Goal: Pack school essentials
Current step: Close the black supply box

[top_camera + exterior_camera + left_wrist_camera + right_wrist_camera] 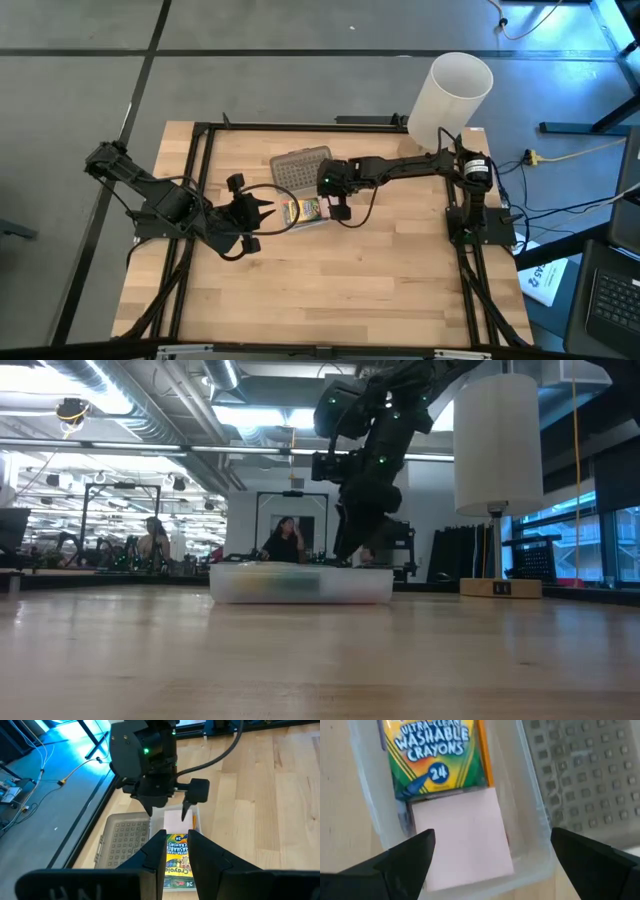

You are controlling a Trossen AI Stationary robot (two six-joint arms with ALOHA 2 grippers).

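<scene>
Seen from above: right gripper reaching in from the right side, poised over the clear plastic case near mid-table, fingers spread wide, nothing between them. Left gripper just beside the case's left end, fingers close together with a narrow gap, holding nothing. Grey dotted lid flat on the wood just behind the case, tall white cylinder at the far right corner.

Closest in the right wrist view: contents in detail. Green-and-yellow crayon box lying flat in the case, pink square pad lying flat at its end and overlapping it slightly, thin orange pencil along the crayon box's edge. Something dark half hidden under the pad's side; cannot tell what.

Only in the low view: case as a low blurred block, contents unreadable, right arm dropping onto it from above; people far back in the room.

Left wrist view: crayon box seen straight ahead between the left fingers, right gripper above the pad.

Open wood wide across the near half of the table; black frame rails along the left, right and far edges.
</scene>
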